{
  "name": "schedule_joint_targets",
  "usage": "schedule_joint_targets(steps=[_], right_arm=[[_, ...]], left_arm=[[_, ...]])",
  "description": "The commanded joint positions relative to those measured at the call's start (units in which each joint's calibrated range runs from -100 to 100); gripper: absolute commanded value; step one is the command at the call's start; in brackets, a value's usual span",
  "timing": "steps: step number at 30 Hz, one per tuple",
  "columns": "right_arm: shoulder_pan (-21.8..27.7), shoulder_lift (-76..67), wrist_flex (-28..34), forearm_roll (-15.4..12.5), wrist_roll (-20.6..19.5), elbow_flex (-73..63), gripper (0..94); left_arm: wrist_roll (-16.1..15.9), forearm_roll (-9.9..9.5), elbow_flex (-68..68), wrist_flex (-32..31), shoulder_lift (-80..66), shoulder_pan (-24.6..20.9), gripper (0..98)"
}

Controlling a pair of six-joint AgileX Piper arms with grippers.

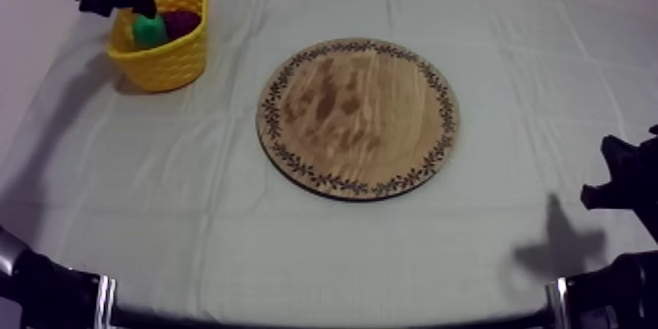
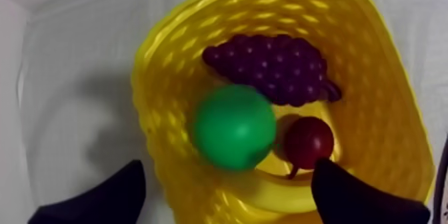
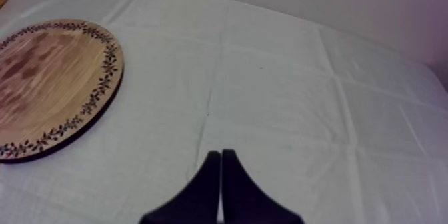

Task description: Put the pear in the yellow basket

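Cloth (image 1: 196,215) lies under all — board (image 1: 357,117) sits mid-table, basket (image 2: 380,93) at far left. Inside basket: grapes (image 2: 273,63), pear (image 2: 233,127) beside them, small red fruit (image 2: 310,141) next to pear. L gripper (image 2: 228,170) hangs over basket, fingers apart, empty — R gripper (image 3: 220,157) fingers pressed together over cloth.

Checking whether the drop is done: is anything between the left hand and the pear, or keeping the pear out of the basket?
Nothing visible. The open left hand hangs over the basket, and the pear lies inside it, beside the grapes and a small red fruit.
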Motion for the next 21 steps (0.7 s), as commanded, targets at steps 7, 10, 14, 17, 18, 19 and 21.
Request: schedule_joint_targets(steps=[7,10,14,17,18,19,21], right_arm=[[-0.1,0.0,0.0,0.0,0.0,0.1,0.5],[-0.1,0.0,0.0,0.0,0.0,0.1,0.5],[-0.1,0.0,0.0,0.0,0.0,0.1,0.5],[-0.1,0.0,0.0,0.0,0.0,0.1,0.5],[-0.1,0.0,0.0,0.0,0.0,0.1,0.5],[-0.1,0.0,0.0,0.0,0.0,0.1,0.5],[-0.1,0.0,0.0,0.0,0.0,0.1,0.5]], left_arm=[[0.8,0.63,2.9,-4.0,-6.9,-0.9,78.7],[0.7,1.47,5.4,-5.9,-11.8,-1.3,69.3],[1.0,2.04,10.4,-8.8,-20.2,-1.5,49.8],[1.9,2.27,14.7,-10.7,-27.3,-1.5,34.1],[1.9,2.43,16.2,-11.2,-29.7,-1.4,29.2],[2.1,2.55,17.9,-11.8,-32.3,-1.3,24.8],[2.2,2.84,21.6,-13.2,-37.7,-1.0,15.7]])
